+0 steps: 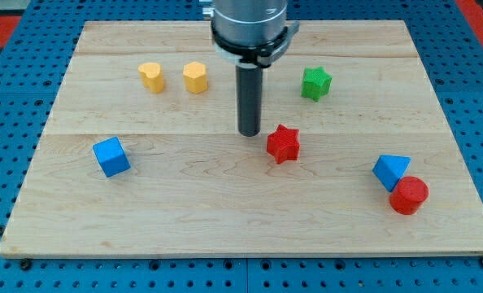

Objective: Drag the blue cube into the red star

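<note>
Seven blocks on a pale wooden bench point(225, 212), itself resting on a blue perforated surface point(6, 163). Near the view's left edge, about mid-height: blue cube point(111, 156), standing alone, well apart from everything else. Right of centre: red star point(283, 144), likewise touching no other block. Between cube and star, only bare wood. Coming down from the view's top centre: dark rod under a grey cylindrical mount point(250, 28), with my tip point(250, 133) set on the bench just to the left of the red star and slightly above it in the view, near it but with a thin strip of wood showing between. Far from the blue cube, which lies well off to the tip's left and a little lower. No fingers on this arm, just the rod, so nothing to report as apart or together. Toward the top left: two yellow blocks, left yellow block point(151, 76) and right yellow block point(195, 76), side by side and close, not touching; the left one heart-shaped, the right one a hexagon. Toward the top right: green star point(315, 83), alone, above and to the right of the red star. At the lower right: blue triangle point(390, 171), and touching it from below and to the right, red cylinder point(409, 195), both near the bench's right edge.
</note>
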{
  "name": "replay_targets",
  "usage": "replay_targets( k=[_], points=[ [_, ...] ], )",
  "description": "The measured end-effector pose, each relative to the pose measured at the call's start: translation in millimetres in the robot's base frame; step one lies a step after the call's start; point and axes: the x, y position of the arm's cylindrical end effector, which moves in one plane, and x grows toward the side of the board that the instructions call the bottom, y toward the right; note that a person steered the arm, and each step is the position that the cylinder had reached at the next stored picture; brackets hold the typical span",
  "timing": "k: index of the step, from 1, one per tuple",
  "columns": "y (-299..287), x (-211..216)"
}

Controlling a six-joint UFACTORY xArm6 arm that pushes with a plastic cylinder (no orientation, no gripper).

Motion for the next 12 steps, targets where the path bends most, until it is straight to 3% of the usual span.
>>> replay_targets(
  k=[2, 3, 4, 5, 6, 7, 8, 10, 11, 12],
  points=[
    [57.2, 76.3],
    [96.6, 89.8],
    [49.9, 87.5],
    [-52.4, 107.9],
    [-190.3, 93.9],
    [-260.0, 60.9],
    [-231.1, 58.9],
    [-250.2, 33.5],
    [-175.0, 64.4],
    [-155.1, 65.0]
  ],
)
